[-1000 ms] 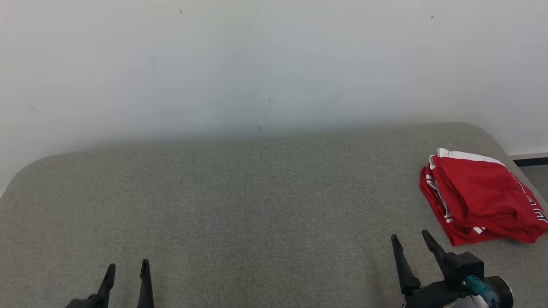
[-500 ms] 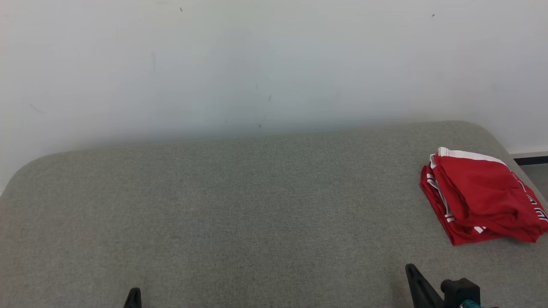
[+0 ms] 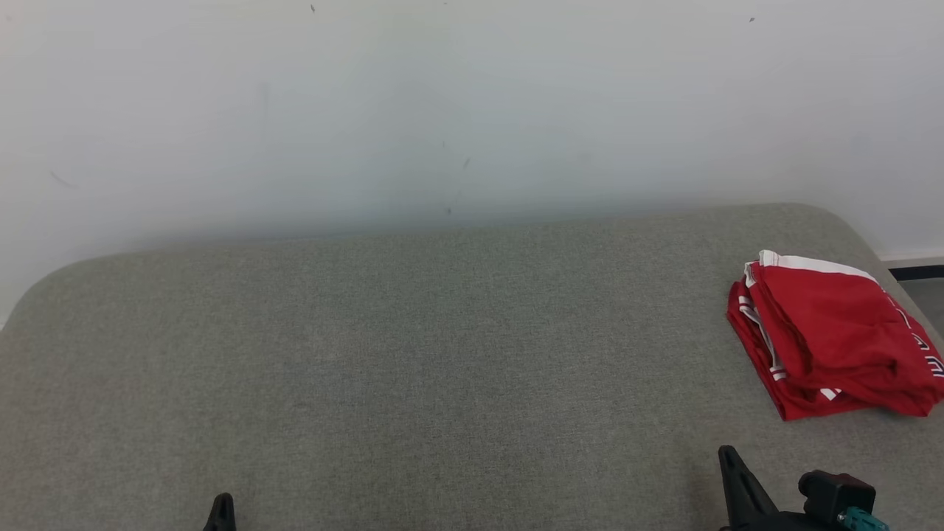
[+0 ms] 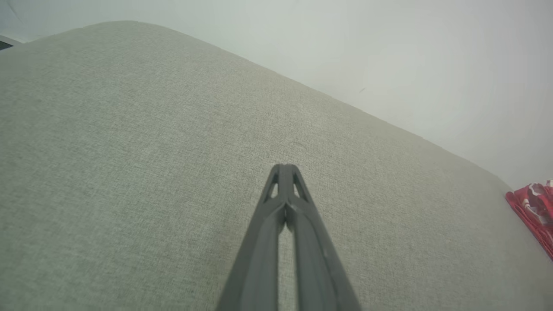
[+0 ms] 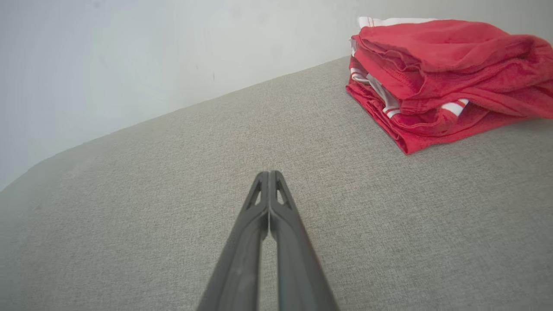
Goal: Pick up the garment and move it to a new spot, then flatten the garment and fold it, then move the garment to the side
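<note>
L pincer [image 4: 284,169] is clenched w/ nothing in it. In L wrist view my two dark fingers meet at the tips, w/ a thin slit btwn the shafts lower down. They point out over the grey surface [image 3: 442,354]; can't tell if the tips touch the cloth. In head view just the tip of L pincer [image 3: 221,510] pokes up at the bottom edge, lower left.

R pincer [image 5: 269,174] is the same: in R wrist view the fingers are pressed tip to tip, aimed across the surface, gripping nothing. Head view has R pincer [image 3: 730,463] at lower right, a dark point sticking up, w/ black body & a bit of teal fitting beside it at the bottom edge.

Garment [image 3: 826,339] is red w/ white trim, folded into a thick stack of several layers. It lies at the far right end of the surface, near the rounded right edge. A white band runs along the stack's back edge, and white stripes peek out of the layers on the left & front sides. It's ahead & to the right of R pincer, apart from it. In R wrist view the garment [image 5: 436,73] sits upper right, fold edges facing me. L wrist view catches a red corner [image 4: 533,207] at the right edge, well apart from L pincer.

Surface is grey weave w/ rounded corners, backed by a pale wall [image 3: 442,96] w/ a few small dark specks. Dark skirting strip [image 3: 917,272] at far right, past the surface.
</note>
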Controlling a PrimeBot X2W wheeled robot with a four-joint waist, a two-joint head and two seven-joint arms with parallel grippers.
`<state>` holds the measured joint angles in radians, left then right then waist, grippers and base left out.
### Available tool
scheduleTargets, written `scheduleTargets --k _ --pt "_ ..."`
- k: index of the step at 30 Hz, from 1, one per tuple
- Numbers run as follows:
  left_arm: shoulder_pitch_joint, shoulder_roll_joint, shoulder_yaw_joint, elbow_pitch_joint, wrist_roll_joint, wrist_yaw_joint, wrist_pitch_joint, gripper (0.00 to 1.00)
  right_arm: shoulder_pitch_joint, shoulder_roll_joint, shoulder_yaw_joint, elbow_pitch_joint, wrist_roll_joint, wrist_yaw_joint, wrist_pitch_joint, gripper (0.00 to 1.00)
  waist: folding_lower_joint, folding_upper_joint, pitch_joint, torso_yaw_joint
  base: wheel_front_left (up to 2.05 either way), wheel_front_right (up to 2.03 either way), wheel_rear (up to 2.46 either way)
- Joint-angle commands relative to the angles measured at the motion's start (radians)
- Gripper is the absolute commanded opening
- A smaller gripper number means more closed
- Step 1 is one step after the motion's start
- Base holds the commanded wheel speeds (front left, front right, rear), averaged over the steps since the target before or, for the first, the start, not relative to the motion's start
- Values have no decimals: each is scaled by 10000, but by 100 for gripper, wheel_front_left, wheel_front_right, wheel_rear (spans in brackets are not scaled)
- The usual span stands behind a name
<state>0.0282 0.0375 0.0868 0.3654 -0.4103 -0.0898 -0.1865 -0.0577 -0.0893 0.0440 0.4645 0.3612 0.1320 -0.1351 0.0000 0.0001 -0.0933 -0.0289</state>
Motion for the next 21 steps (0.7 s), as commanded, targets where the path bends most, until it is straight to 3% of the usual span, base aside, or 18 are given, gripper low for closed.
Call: scheduleTargets --k 1,21 --pt "-319 51 39 -212 -398 -47 67 0 -268 8 -81 -235 411 -3 58 0 0 -1 11 4 0 0 0" --pt "-646 82 100 -512 -3672 -159 886 0 -374 116 -497 -807 3824 -7 733 0 0 -1 189 59 0 0 0"
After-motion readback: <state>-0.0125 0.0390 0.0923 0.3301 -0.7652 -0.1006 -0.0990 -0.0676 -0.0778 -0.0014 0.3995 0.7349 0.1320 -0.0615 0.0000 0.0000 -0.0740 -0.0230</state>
